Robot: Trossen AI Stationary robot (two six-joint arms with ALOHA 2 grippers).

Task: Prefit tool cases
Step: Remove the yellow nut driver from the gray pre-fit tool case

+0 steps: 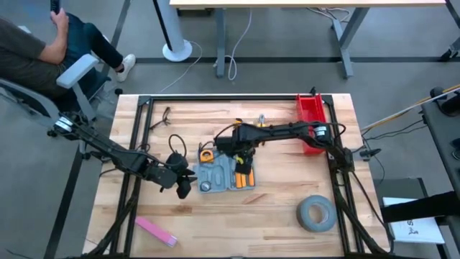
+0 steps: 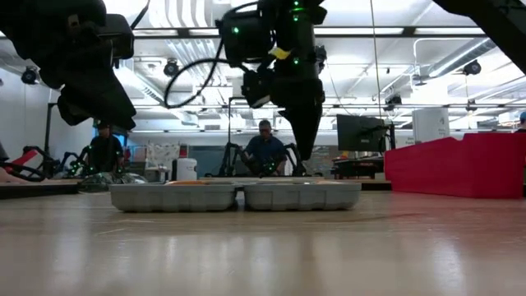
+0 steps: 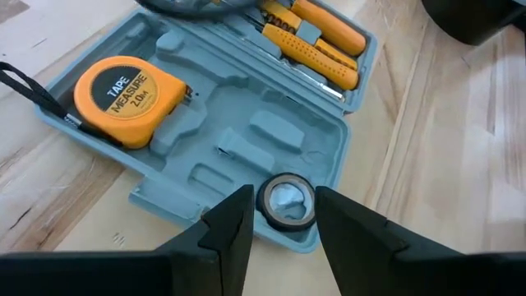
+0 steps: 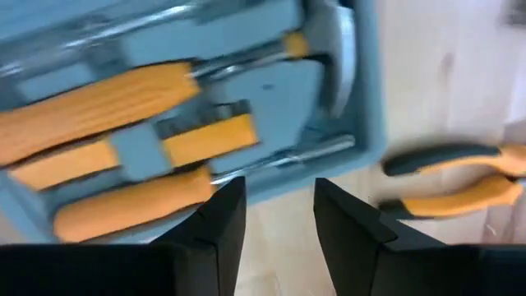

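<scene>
The blue-grey tool case [image 1: 226, 175] lies open and flat on the wooden table, both halves side by side [image 2: 234, 196]. Its recesses hold an orange tape measure [image 3: 127, 94], a small tape roll [image 3: 286, 215] and orange-handled screwdrivers [image 4: 107, 103]. My left gripper [image 3: 283, 197] hovers part open just left of the case's left edge, slanting towards the small roll, and touches nothing. My right gripper [image 4: 279, 187] hangs open above the case's far right edge, pointing down, with nothing between its fingers. A pair of pliers [image 4: 452, 181] lies on the table just beside that edge.
A red bin [image 1: 310, 119] stands at the far right. A grey tape roll [image 1: 316, 214] lies near the right front and a pink strip [image 1: 156, 230] at the left front. People sit in the room beyond the table's far edge [image 2: 263, 148].
</scene>
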